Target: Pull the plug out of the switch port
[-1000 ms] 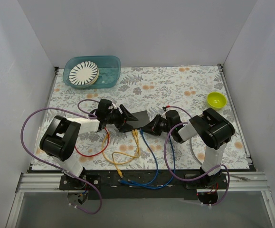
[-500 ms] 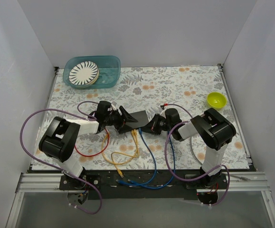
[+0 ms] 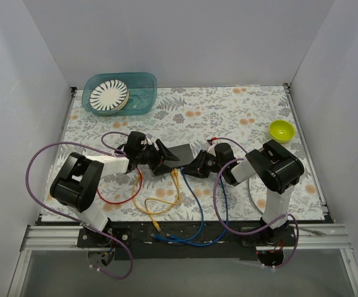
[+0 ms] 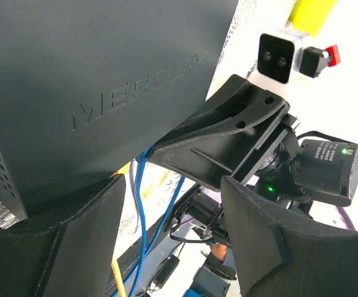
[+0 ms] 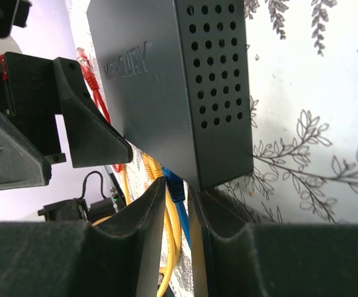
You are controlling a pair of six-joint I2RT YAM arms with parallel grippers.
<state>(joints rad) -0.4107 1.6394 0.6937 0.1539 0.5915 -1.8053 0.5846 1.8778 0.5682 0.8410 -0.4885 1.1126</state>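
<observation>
The switch (image 3: pixel 180 153), a flat matte-black box, lies mid-table between both arms. It fills the upper left of the left wrist view (image 4: pixel 92 80) and stands upright in the right wrist view (image 5: pixel 172 80). A blue plug (image 5: pixel 176 189) sits in a socket on its near edge beside yellow plugs (image 5: pixel 149 166). My right gripper (image 5: pixel 177 187) is narrowed around the blue plug, at the switch's right end (image 3: pixel 195 165). My left gripper (image 4: pixel 171 185) is open wide at the switch's left end (image 3: pixel 161 158), its fingers apart from each other.
Blue cables (image 3: pixel 197 204) and a yellow cable trail from the switch to the near edge; a red cable lies loose left of the switch. A teal basin (image 3: pixel 143 83) holding a striped plate stands back left. A yellow-green bowl (image 3: pixel 281 130) sits at the right.
The switch and my left gripper have hardly moved. My right gripper has edged left, closer against the switch's near edge.
</observation>
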